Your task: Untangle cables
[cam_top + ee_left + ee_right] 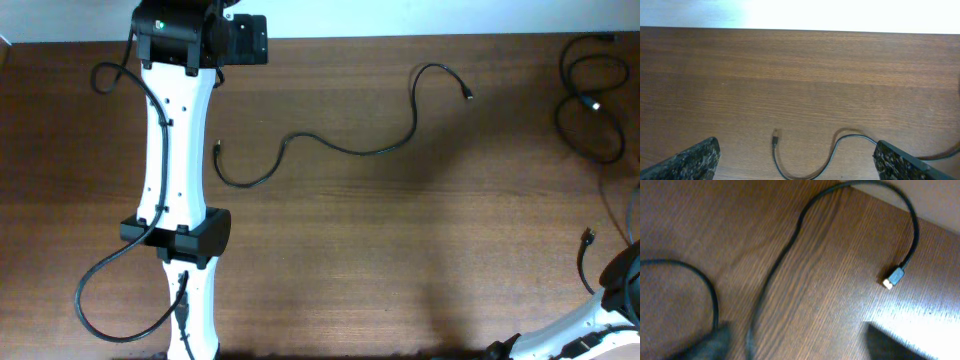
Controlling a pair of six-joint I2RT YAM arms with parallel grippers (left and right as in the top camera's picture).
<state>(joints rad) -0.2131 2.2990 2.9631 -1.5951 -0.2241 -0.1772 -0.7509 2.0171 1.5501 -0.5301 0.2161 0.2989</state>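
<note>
A long black cable (pixel 414 110) lies in waves across the middle of the table, with one plug (pixel 218 148) beside my left arm and the other (pixel 468 95) at the upper right. In the left wrist view that plug (pixel 775 135) and its curve lie just ahead of my left gripper (pixel 797 147), which is wide open and empty. A bundle of looped black cables (pixel 592 102) lies at the far right. My right gripper (pixel 800 339) is open above a cable (pixel 775 270) whose plug (pixel 895 277) lies near the table edge. A second cable (pixel 700 277) curves at the left.
My left arm (pixel 165 150) stretches along the table's left side with its own black hose (pixel 95 290). My right arm (pixel 600 310) sits at the bottom right corner, next to a cable end (pixel 588 237). The table's back edge (pixel 800 30) is ahead of the left gripper.
</note>
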